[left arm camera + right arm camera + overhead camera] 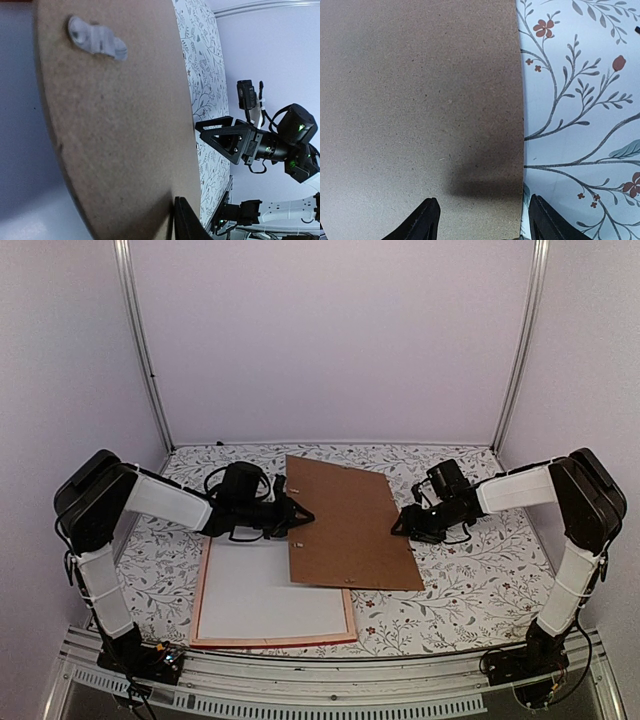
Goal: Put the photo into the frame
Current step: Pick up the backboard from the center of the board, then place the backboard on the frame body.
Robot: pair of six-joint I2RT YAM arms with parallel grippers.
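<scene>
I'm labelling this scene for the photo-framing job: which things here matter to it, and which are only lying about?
For the job: frame, white sheet lying in it (possibly the photo's back), brown backing board overlapping its corner.
Just there: floral table cover, metal posts.

The backing board [350,525] lies at the centre of the table [470,590], its 7 o'clock corner overlapping the 1 o'clock corner of the frame [275,642]. The photo [265,595] lies inside the frame's rails. The left gripper [303,517] sits at the board's 9 o'clock edge, the right gripper [397,527] at its 3 o'clock edge.
</scene>
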